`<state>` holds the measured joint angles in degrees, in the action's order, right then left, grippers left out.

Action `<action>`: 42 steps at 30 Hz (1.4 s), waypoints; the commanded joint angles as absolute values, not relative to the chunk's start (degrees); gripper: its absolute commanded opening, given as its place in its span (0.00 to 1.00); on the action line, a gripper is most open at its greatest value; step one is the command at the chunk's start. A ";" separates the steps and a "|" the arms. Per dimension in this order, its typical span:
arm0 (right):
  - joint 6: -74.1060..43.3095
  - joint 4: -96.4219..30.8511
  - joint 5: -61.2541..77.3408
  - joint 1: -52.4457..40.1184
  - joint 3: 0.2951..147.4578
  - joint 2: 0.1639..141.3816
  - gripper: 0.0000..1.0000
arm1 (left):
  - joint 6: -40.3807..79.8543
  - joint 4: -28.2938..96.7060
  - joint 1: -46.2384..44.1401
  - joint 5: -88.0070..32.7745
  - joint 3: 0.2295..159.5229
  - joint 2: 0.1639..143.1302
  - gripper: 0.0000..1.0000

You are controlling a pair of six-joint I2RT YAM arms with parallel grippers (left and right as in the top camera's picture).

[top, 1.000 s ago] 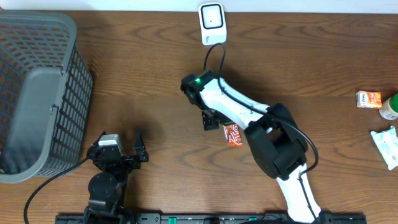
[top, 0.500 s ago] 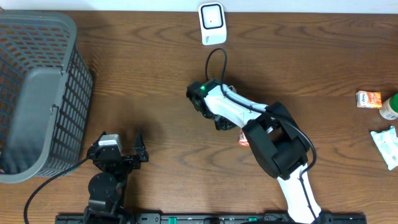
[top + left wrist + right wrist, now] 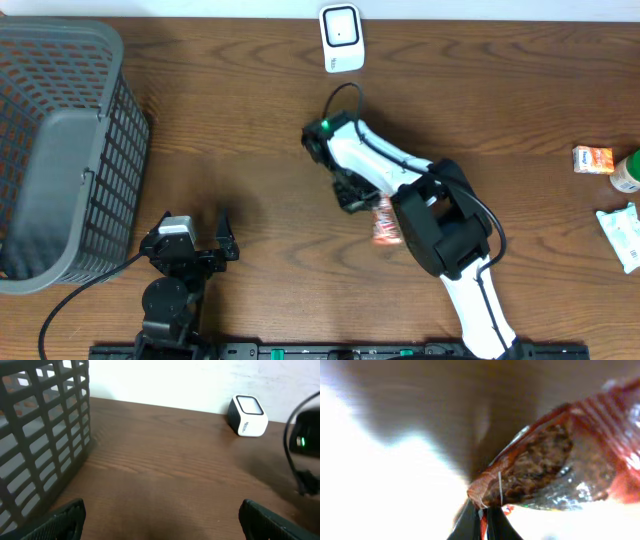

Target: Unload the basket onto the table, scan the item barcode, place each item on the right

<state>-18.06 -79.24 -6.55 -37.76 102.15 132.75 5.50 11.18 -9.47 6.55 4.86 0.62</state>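
The item, a red snack packet [image 3: 386, 222], hangs from my right gripper [image 3: 362, 203] near the table's middle. In the right wrist view the packet [image 3: 555, 465] fills the right half, tilted, and my right gripper [image 3: 483, 520] is shut on its lower corner. I cannot make out a barcode on it. The white scanner [image 3: 341, 37] stands at the far edge, well beyond the packet; it also shows in the left wrist view as the scanner [image 3: 247, 415]. My left gripper [image 3: 192, 232] is held up at the front left, and its view shows the left gripper [image 3: 162, 525] open over bare wood.
A large grey mesh basket [image 3: 55, 150] fills the left side, close beside the left arm. At the right edge lie a small orange box [image 3: 593, 159], a green-capped bottle [image 3: 627, 172] and a white packet [image 3: 625, 235].
My right gripper shut on the red packet, which went from lying flat to hanging by its edge, a little further right and nearer. The left arm stayed still.
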 commanded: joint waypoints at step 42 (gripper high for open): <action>-16.58 -69.78 28.99 -46.70 103.33 131.50 0.99 | 4.56 12.58 -9.23 6.61 3.86 0.23 0.98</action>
<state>-10.98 -70.39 29.41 -44.18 103.50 132.33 5.50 11.16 -9.47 6.55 4.86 0.62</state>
